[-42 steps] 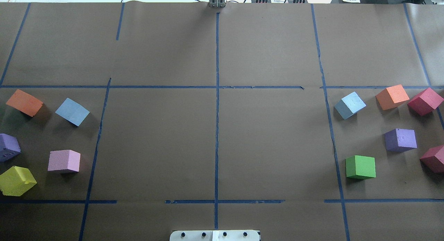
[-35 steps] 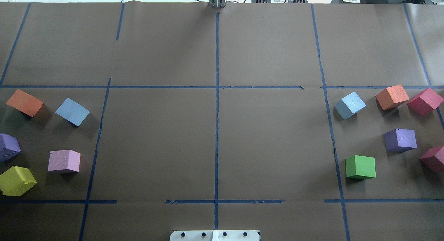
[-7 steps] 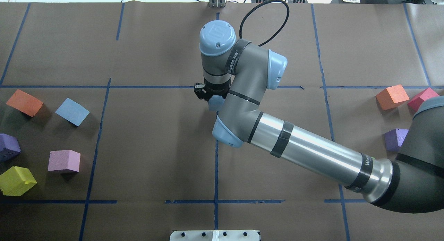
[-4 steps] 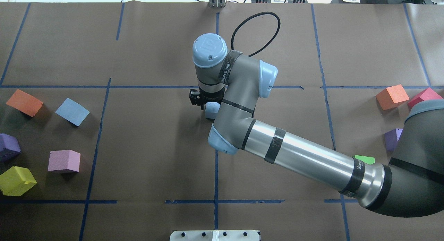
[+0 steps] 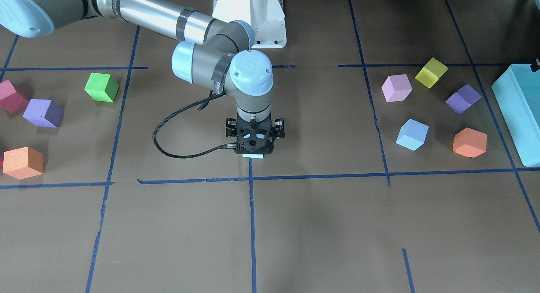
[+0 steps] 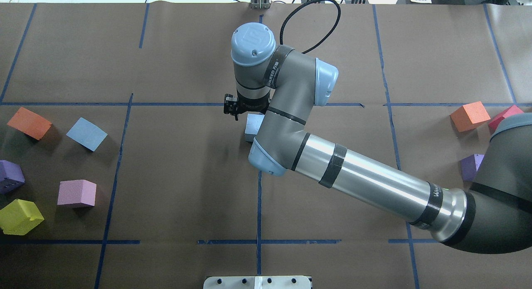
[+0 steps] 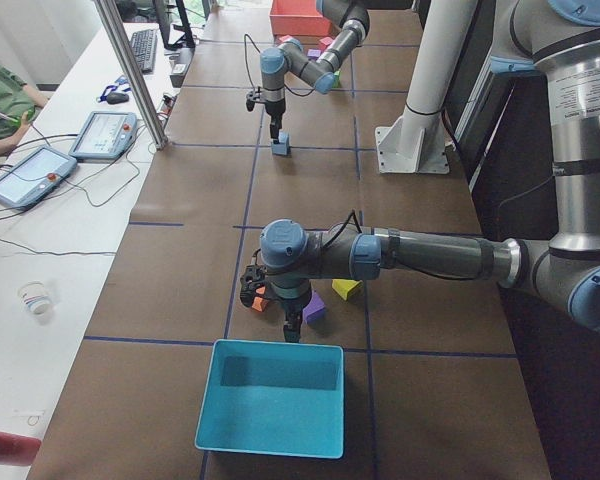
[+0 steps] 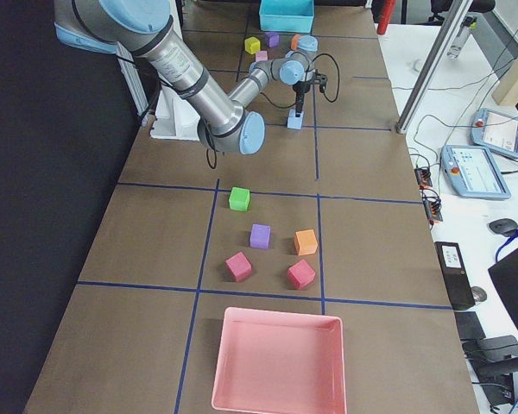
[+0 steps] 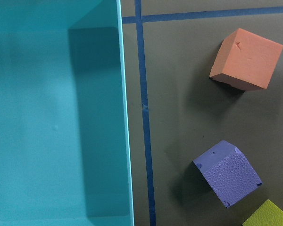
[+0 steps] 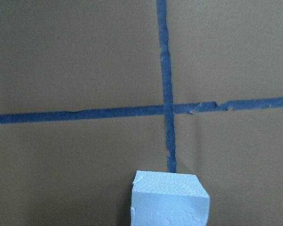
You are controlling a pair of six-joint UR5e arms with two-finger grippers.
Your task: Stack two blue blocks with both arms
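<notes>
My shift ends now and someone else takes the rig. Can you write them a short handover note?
Right claw: directly above the centre blue block; open.
Left claw: raised beside the teal box, grip unclear.
Other blue block: lying free on the robot's left side.
Done: one block by the centre tape cross, seemingly on the table.
Left: bring the other block and stack it.

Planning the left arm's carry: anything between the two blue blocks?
Overhead view: only bare paper and one tape line between centre blue block and left blue block.
</notes>
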